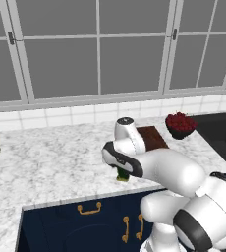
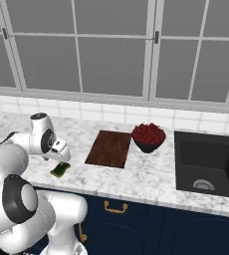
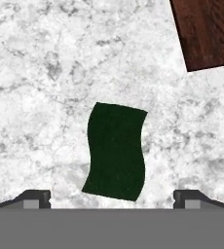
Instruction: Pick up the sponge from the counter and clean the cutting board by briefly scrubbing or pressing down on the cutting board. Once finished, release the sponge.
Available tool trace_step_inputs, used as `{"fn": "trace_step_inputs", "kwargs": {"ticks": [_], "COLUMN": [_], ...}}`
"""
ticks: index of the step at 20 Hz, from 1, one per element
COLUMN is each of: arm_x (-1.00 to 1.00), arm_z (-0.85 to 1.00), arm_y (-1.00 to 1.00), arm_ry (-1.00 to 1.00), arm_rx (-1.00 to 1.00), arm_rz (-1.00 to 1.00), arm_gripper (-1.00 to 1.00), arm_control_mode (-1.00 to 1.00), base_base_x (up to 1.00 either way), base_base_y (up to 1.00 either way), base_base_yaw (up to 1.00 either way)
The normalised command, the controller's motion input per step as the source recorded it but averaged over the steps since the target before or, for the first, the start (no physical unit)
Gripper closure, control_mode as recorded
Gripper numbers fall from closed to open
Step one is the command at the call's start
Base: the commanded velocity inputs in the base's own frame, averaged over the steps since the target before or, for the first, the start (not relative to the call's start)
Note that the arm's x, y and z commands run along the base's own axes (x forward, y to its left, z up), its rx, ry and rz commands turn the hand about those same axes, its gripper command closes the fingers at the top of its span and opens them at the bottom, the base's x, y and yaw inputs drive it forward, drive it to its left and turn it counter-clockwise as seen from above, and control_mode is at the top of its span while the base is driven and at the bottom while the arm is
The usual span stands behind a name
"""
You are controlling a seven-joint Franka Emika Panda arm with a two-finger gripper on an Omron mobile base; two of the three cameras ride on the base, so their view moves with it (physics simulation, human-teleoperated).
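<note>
Hovering over the sponge (image 3: 115, 151), the gripper (image 3: 112, 197) has its jaws spread wide and empty, one fingertip to each side of the dark green block in the hand view. The robot's step in hand looks to be the descent for the pick. To do it well, the hand should come straight down so the sponge sits midway between the fingers, and the wrist may want a slight roll, since the sponge lies a little skewed to the line between the tips. Closing across its narrower width looks the safer choice; the block appears soft, so a gentle squeeze should do.

From the hand camera the sponge shows as a top face alone, lying on the counter (image 3: 46, 73), with a corner of the cutting board (image 3: 206, 31) apart from it at the upper right. The right base view adds the yellow underside at the sponge's edge, the whole board beyond it, and a dark bowl of red fruit (image 2: 148, 135) just beside the board's far corner, then the black sink (image 2: 208, 164). In the left base view the arm covers most of the sponge and much of the board.
</note>
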Motion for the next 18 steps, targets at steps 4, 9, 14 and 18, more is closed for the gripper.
{"fn": "trace_step_inputs", "kwargs": {"ticks": [4, 9, 14, 18], "arm_x": [0.00, 0.07, 0.06, 0.16], "arm_z": [-0.46, -0.34, -0.26, -0.18], "arm_y": [-0.18, -0.02, 0.00, 0.00], "arm_ry": [0.03, 0.01, 0.00, 0.00], "arm_rx": [0.00, 0.00, 0.00, 0.00], "arm_rz": [0.00, 0.00, 0.00, 0.00], "arm_gripper": [-1.00, -1.00, -1.00, -1.00], "arm_control_mode": [-1.00, -1.00, -1.00, -1.00], "base_base_x": [0.00, 0.00, 0.00, 0.00], "base_base_y": [0.00, 0.00, 0.00, 0.00], "base_base_yaw": [0.00, 0.00, 0.00, 0.00]}}
